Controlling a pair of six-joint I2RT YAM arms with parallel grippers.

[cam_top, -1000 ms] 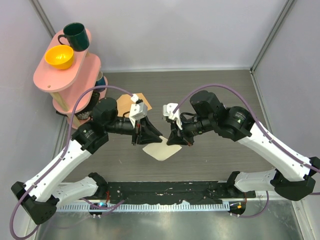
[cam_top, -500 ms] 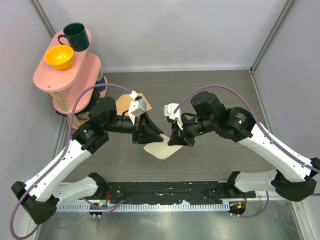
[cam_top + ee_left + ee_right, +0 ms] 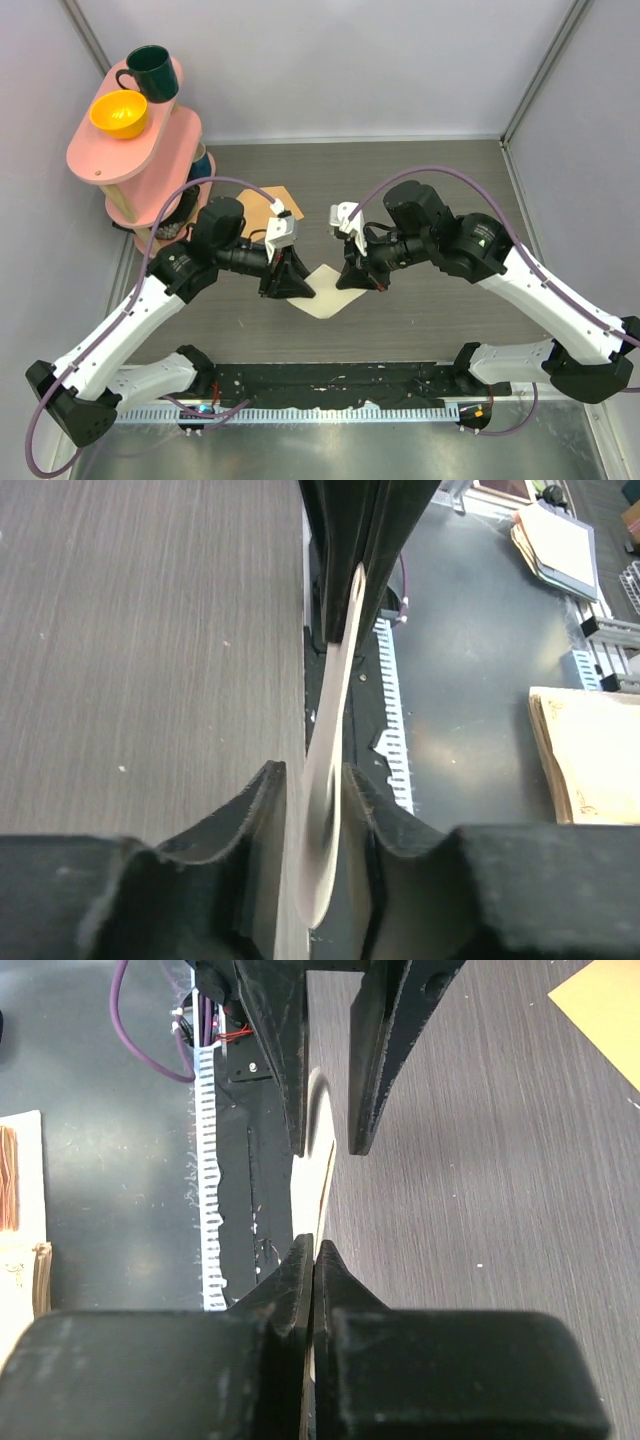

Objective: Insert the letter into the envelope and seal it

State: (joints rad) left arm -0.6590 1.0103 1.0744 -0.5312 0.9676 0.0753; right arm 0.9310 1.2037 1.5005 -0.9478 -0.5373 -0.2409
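Note:
The letter (image 3: 326, 292) is a cream sheet held edge-up over the table between both grippers. My right gripper (image 3: 352, 280) is shut on its right edge; in the right wrist view the jaws (image 3: 313, 1252) pinch the thin sheet (image 3: 318, 1155). My left gripper (image 3: 291, 283) is open, with its fingers standing either side of the letter's left edge and gaps showing on both sides (image 3: 308, 780). The letter (image 3: 335, 705) runs edge-on between them. The tan envelope (image 3: 263, 209) lies flat behind the left arm, partly hidden; its corner also shows in the right wrist view (image 3: 605, 1010).
A pink two-tier shelf (image 3: 150, 150) stands at the back left with a green mug (image 3: 150, 72) and a yellow bowl (image 3: 118, 113). A black rail (image 3: 330, 385) runs along the table's near edge. Grey walls close the back and sides.
My left wrist has shifted a little right and nearer along the letter's left edge. The letter's top edge now stands up more between the grippers. The right arm has barely moved.

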